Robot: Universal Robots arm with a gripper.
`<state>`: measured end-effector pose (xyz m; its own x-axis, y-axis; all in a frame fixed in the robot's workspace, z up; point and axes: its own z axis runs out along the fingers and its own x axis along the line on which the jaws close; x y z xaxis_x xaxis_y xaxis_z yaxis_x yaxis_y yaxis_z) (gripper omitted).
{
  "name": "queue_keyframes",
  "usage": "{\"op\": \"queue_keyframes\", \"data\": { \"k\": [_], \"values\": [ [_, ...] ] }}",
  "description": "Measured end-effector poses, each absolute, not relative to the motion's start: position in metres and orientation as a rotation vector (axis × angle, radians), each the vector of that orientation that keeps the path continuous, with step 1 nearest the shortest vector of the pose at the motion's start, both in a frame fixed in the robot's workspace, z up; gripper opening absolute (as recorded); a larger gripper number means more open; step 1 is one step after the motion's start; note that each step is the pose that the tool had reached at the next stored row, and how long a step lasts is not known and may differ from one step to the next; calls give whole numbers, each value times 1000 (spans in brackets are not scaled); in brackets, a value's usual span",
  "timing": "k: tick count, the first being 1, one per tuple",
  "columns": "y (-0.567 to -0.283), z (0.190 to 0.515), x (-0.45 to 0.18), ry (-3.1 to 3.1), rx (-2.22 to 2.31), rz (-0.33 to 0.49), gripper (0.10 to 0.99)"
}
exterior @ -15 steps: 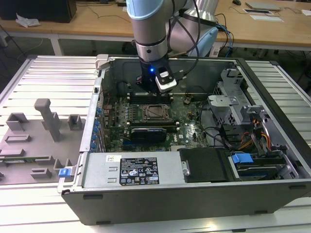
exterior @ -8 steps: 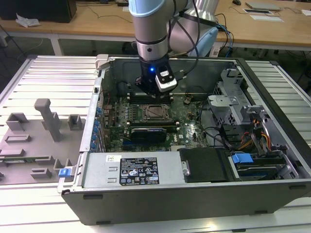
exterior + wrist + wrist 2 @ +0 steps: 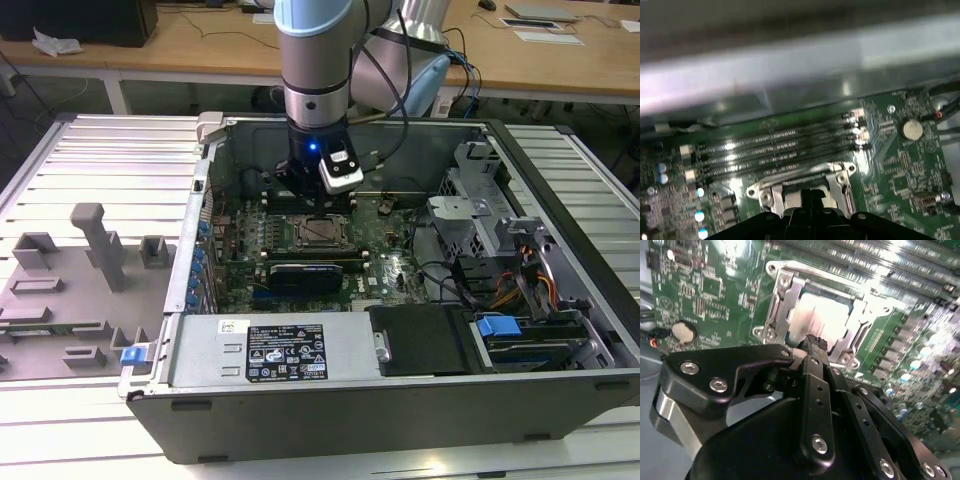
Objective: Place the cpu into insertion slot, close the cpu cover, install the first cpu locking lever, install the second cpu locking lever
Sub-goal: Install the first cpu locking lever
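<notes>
An open computer case (image 3: 400,390) lies on a slatted table (image 3: 90,180), its green motherboard (image 3: 390,265) exposed. The arm's gripper (image 3: 812,340), fingers together and empty, hovers just above the insertion slot (image 3: 815,315), where the cpu (image 3: 822,317) sits under the closed cpu cover (image 3: 782,302).

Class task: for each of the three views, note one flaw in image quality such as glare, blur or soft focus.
Exterior view: unevenly lit, with glare on the table slats. Second wrist view: glare washes out the cpu top, and the gripper close to the lens looks soft. First wrist view: the case wall is smeared and bright spots flare on the memory slots.
</notes>
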<state>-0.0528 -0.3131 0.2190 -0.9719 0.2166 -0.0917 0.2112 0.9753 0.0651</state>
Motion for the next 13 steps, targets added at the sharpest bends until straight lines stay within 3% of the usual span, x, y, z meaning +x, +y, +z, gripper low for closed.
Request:
{"op": "queue_keyframes", "data": {
  "k": [5, 13],
  "values": [
    [-318, 219, -53, 3021, 309, -10, 106],
    [-318, 238, -53, 3021, 304, -18, 106]
  ]
}}
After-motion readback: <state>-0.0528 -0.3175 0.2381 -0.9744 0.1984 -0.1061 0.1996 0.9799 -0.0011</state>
